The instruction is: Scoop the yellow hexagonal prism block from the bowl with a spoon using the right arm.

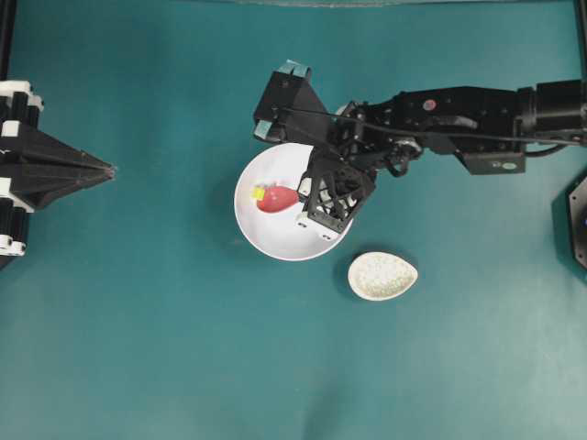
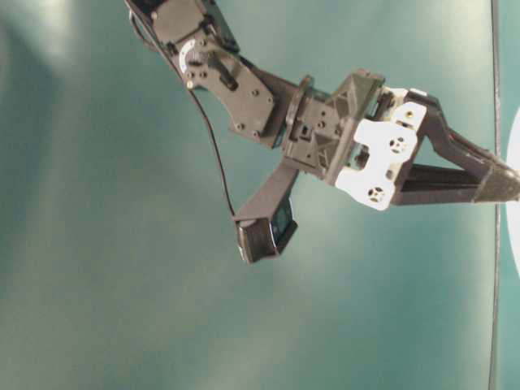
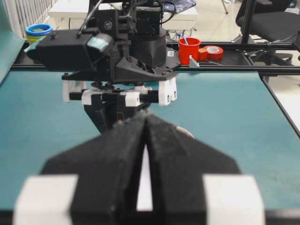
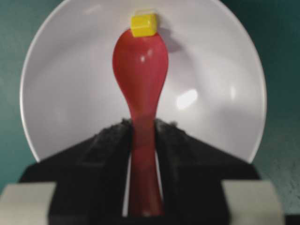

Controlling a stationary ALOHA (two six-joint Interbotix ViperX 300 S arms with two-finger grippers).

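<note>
The white bowl (image 1: 249, 225) (image 4: 65, 98) stands mid-table. My right gripper (image 1: 303, 203) (image 4: 142, 125) reaches over it from the right and is shut on the handle of the pink-red spoon (image 1: 277, 199) (image 4: 140, 70). The spoon's scoop lies inside the bowl and points left. The yellow hexagonal prism block (image 1: 260, 192) (image 4: 143, 24) sits at the very tip of the scoop, by the bowl's far wall. I cannot tell whether it rests on the scoop or only touches it. My left gripper (image 1: 110, 170) (image 3: 146, 118) (image 2: 505, 184) is shut and empty at the left edge, well apart.
A small speckled beige oval dish (image 1: 382, 275) lies just right of and below the bowl. In the left wrist view, a red cup (image 3: 188, 49) and tape rolls (image 3: 214, 51) stand past the table's far edge. The teal tabletop (image 1: 183, 348) surrounds everything.
</note>
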